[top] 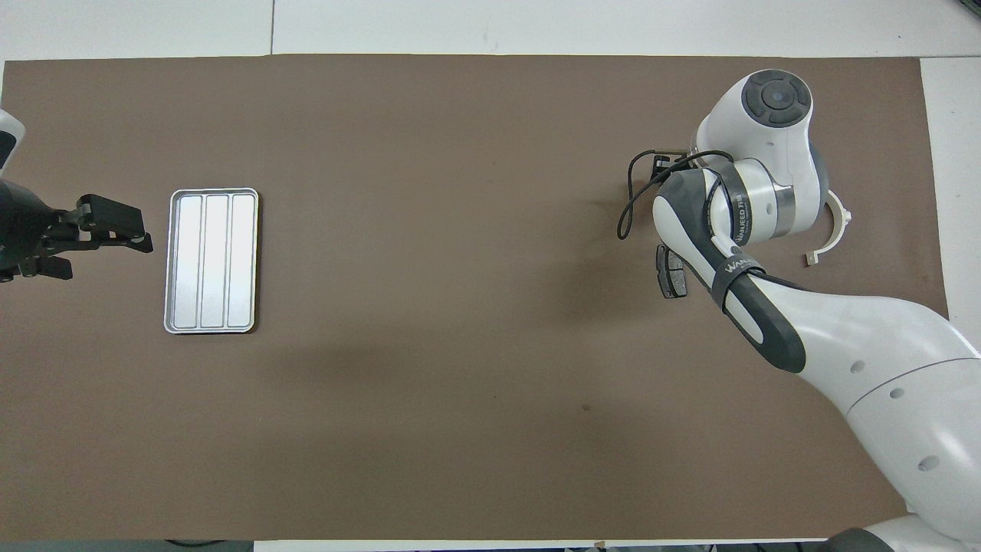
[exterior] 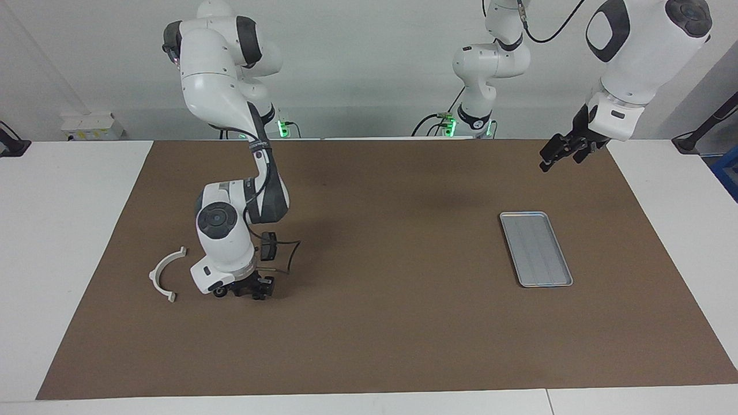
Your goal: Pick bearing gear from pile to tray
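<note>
Your right gripper (exterior: 249, 290) is pressing down among the small dark parts of the pile (exterior: 233, 291) on the brown mat (exterior: 380, 346), toward the right arm's end of the tabletop and well out from the robots' edge. Its wrist is covering the fingertips, so you cannot tell how wide it is standing or whether it is gripping anything. From overhead the arm is hiding the gripper, and one dark grey pad-shaped piece (top: 672, 272) is showing on the mat just beside the forearm. The white curved arc piece (exterior: 165, 273) is lying flat just beside the wrist, closer to the mat's short edge at that end, apart from the gripper. The tray (exterior: 535, 248) is sitting empty on the mat toward the left arm's end of the tabletop, well apart from the pile, its long sides running away from the robots. Your left gripper (exterior: 552, 154) is waiting in the air with its fingers spread wide, by the tray's long side nearer the mat's short edge.
</note>
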